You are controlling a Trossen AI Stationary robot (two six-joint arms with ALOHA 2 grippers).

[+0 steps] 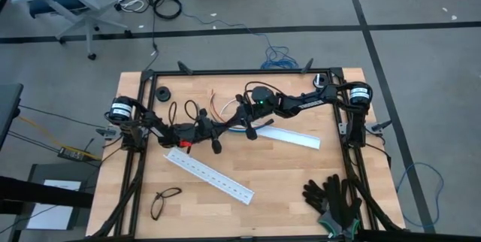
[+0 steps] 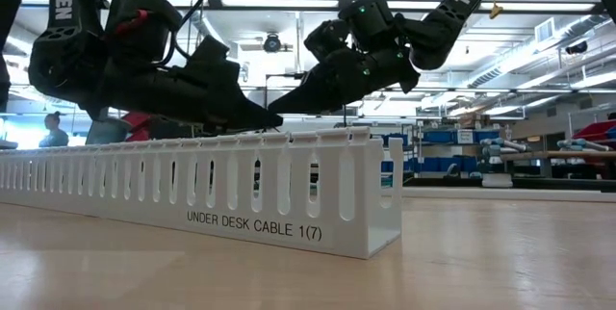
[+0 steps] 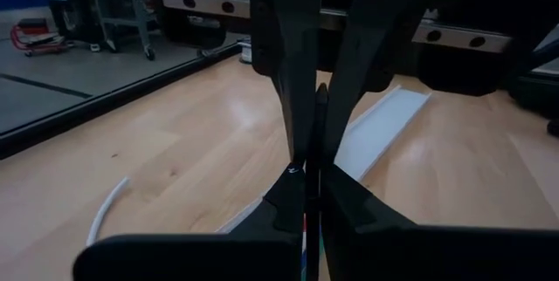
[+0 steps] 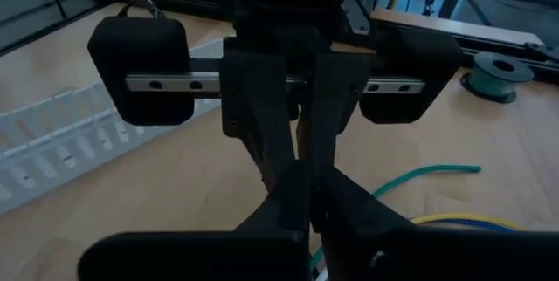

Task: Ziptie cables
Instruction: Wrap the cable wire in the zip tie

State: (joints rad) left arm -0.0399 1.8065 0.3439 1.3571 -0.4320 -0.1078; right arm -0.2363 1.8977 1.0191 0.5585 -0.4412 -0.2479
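White plastic rail (image 2: 241, 190) sits closest in the low view. It is long, stiff and full of slots like a comb, and it has printed words on its side. It hides the table behind it, so the cables do not show there.

From above, the two dark arms meet near the middle of the wooden table (image 1: 285, 189). The left gripper (image 1: 216, 131) and the right gripper (image 1: 242, 120) are almost tip to tip. The cables (image 1: 219, 107) lie right there, under and between the two tips. They are thin, bendy wires in orange, white, blue and green. The loose ends fan toward the far edge of the table, and the bunched part seems to run sideways from one gripper to the other. Both grippers are about equally near.

The left gripper's fingers (image 3: 293, 98) are pressed together. Thin coloured strands show low down between them, but I cannot tell if they are pinched. The right gripper's fingers (image 4: 262, 141) are also squeezed together, and I cannot tell what they hold. A green wire (image 4: 428, 174) and a yellow wire (image 4: 454, 220) curl on the wood just beside them.

A flat smooth white strip (image 1: 297, 137) lies near the right gripper. Soft black gloves (image 1: 334, 201) lie well apart.
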